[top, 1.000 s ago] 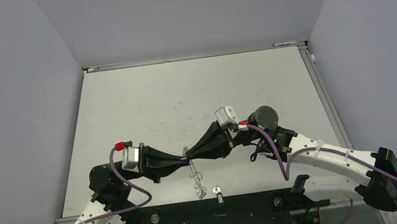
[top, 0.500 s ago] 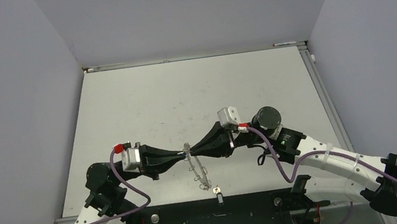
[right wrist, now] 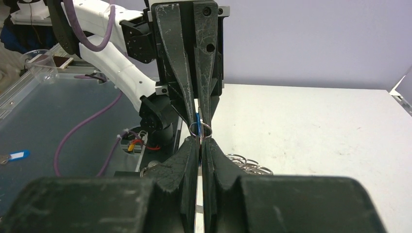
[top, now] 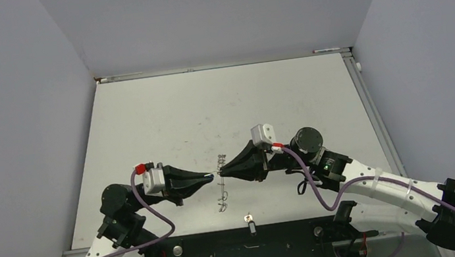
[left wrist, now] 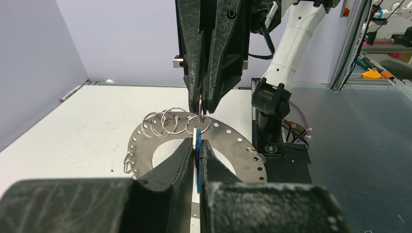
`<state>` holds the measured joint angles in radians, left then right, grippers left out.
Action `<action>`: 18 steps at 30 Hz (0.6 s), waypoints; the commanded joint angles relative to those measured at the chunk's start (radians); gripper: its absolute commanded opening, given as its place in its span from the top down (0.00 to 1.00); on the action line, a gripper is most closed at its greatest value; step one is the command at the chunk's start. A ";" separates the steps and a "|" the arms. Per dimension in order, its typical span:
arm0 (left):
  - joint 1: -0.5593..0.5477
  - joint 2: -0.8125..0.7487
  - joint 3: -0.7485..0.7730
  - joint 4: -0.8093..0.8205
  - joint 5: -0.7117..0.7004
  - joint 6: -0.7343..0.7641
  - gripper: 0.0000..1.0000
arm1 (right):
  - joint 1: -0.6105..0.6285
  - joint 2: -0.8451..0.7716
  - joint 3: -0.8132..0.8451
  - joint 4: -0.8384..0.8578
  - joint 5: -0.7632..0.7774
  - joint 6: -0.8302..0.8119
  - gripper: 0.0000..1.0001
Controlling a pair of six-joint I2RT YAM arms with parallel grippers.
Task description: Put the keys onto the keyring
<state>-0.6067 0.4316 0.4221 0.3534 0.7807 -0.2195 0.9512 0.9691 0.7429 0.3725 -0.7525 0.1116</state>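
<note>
Pale grey table (top: 164, 123) below, we see both arms meet tip to tip — the left gripper (top: 210, 178) clamps the blue-headed key (left wrist: 197, 162), its blade aimed at the wire loop (left wrist: 207, 127) by which the closed right gripper (top: 221, 172) pinches the hanging keyring (left wrist: 233, 141) — the two just beside each other, nearly in line

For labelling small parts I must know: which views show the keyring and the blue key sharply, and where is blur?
Left wrist view: keyring and blue key sharp; left end effector dark, blurred near the lens. Right wrist view: right end effector blurred near the lens, wire loop clear. Top view: even light, keyring tiny.
</note>
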 commanded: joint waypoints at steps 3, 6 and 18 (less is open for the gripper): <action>0.022 0.010 0.032 0.021 -0.006 0.002 1.00 | -0.017 -0.045 -0.012 0.245 0.039 0.060 0.95; 0.022 0.030 0.029 0.043 0.010 -0.020 1.00 | -0.019 -0.024 -0.024 0.337 0.035 0.102 0.95; 0.019 0.062 0.021 0.079 0.047 -0.063 1.00 | -0.046 0.028 -0.058 0.588 0.079 0.219 0.95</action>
<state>-0.5983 0.4824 0.4232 0.4286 0.7898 -0.2558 0.9325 1.0077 0.6689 0.6739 -0.7189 0.2779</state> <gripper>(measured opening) 0.022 0.059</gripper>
